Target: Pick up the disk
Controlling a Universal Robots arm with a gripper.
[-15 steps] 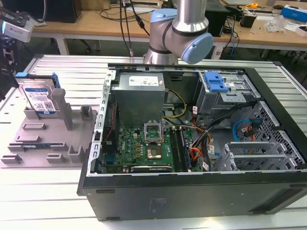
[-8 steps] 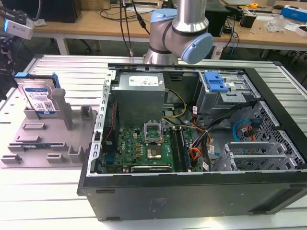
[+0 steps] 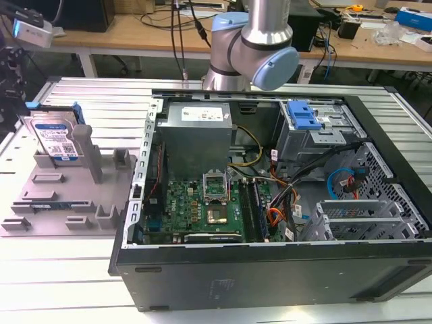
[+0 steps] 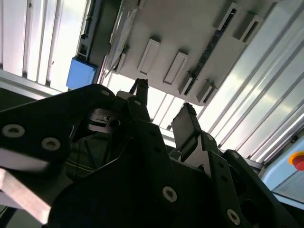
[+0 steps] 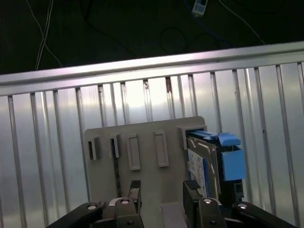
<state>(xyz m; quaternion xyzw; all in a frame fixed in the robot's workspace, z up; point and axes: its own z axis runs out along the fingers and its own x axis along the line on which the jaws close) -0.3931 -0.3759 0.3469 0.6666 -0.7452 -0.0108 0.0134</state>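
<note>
the disk (image 3: 57,138) is seen standing on edge at the far corner of the grey fixture (image 3: 67,196), with its blue-and-white label turned to the exterior view and a blue rail along its upper edge. in that view it is found at about ten o'clock from the open computer case (image 3: 270,277), well apart from it, and both are carried by the slatted metal table (image 3: 67,270). the arm (image 3: 253,40) is seen at twelve o'clock, behind the case. in the first wrist view the gripper (image 5: 164,186) is held above the fixture with its two fingers (image 5: 191,190) spread apart, and nothing is clasped between them; the disk is shown just beyond one fingertip, untouched, upright against the edge of the fixture plate. in the second wrist view the same spread of the dark fingers is shown against the bright table slats. a blue bracket (image 3: 303,115) is seen inside the case at one o'clock from its circuit board.
</note>
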